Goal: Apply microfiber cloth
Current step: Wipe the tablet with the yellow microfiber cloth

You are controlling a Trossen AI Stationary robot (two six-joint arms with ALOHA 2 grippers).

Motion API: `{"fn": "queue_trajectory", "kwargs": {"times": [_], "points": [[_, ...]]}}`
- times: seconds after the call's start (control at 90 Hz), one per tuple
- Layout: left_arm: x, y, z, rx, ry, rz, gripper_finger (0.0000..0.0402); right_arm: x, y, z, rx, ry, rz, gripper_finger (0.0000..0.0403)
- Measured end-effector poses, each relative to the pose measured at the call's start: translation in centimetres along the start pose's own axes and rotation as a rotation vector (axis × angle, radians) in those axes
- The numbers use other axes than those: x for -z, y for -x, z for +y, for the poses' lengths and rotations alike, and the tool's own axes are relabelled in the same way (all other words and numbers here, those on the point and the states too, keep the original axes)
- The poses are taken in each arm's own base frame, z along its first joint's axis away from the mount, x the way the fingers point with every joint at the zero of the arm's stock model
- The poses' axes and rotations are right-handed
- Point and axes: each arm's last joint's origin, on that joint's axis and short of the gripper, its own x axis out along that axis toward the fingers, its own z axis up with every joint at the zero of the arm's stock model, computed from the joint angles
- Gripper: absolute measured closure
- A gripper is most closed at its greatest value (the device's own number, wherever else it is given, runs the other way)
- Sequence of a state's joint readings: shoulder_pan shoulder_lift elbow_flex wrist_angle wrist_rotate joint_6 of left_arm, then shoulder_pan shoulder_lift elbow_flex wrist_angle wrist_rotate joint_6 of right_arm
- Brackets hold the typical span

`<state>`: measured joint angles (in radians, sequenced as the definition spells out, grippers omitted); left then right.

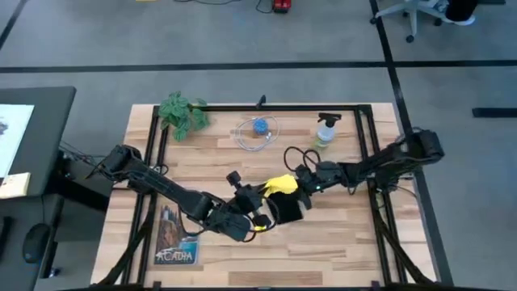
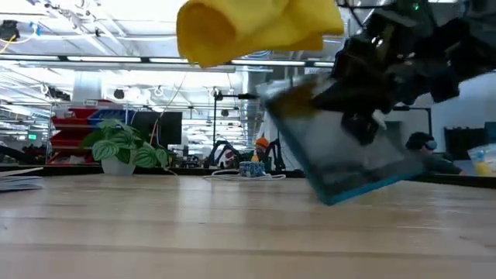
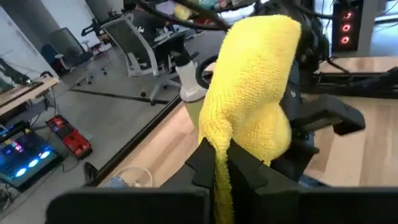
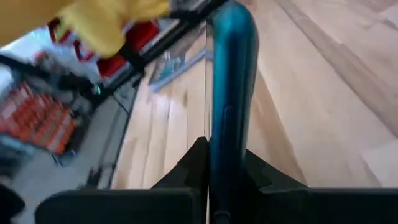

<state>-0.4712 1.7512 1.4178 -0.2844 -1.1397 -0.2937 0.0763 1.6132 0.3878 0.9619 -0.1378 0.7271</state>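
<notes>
The yellow microfiber cloth (image 1: pixel 279 184) hangs bunched above the table's middle, with my left gripper (image 1: pixel 265 196) shut on it; in the low view the cloth (image 2: pixel 256 27) shows high up. Right beside it is a dark tablet (image 1: pixel 287 212) with a teal edge, tilted in the low view (image 2: pixel 349 159). My right gripper (image 1: pixel 301 191) is shut on the tablet. The cloth sits next to the tablet's upper part; whether they touch does not show. My left gripper pinches a narrow gathered part of the cloth (image 3: pixel 222 167) between its two fingers; several layers seem bunched there. The rest of the cloth (image 3: pixel 255 93) bulges in a thick roll beyond the fingertips, clear of the table. My right gripper pinches the tablet across its thickness, one finger on each face, at the teal edge (image 4: pixel 227 152). The fingers come from above and from the table's right. The tablet is tilted, its lower corner (image 2: pixel 333 200) close to the tabletop; I cannot tell whether it rests there.
A potted plant (image 1: pixel 184 114) stands at the far left, a coiled pale cable around a blue thing at the far middle, and a spray bottle (image 1: pixel 325 129) at the far right. A magazine (image 1: pixel 174 239) lies near left. A black cable (image 1: pixel 296 155) loops behind the grippers.
</notes>
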Motion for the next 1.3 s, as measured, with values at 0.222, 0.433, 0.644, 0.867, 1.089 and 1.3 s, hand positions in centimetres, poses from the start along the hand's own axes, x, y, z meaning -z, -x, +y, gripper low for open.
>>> {"fn": "queue_trajectory", "kwargs": {"times": [0.222, 0.433, 0.644, 0.867, 1.089, 1.3], "points": [[0.2, 0.0, 0.0, -0.005, -0.001, 0.010, 0.0402, 2.0, -1.7, -2.0, 0.036, -0.103, -0.040, 0.0381], [0.4, 0.0, 0.1, -0.008, 0.002, 0.018, 0.0402, 3.1, -2.2, -3.2, 0.068, -0.142, -0.057, 0.0357], [0.4, 0.0, 0.1, -0.007, 0.008, 0.019, 0.0402, 3.3, -2.2, -3.3, 0.074, -0.071, -0.036, 0.0312], [0.4, 0.0, 0.1, -0.005, 0.008, 0.019, 0.0402, 3.0, -1.7, -3.0, 0.105, 0.053, 0.043, 0.0228], [0.4, 0.0, 0.1, -0.005, 0.009, 0.020, 0.0402, 2.8, -0.2, -2.7, 0.247, 0.114, 0.183, 0.0185], [0.4, 0.0, 0.1, -0.005, 0.014, 0.020, 0.0402, 1.9, 1.1, -1.5, 0.277, 0.209, 0.215, 0.0187]]}}
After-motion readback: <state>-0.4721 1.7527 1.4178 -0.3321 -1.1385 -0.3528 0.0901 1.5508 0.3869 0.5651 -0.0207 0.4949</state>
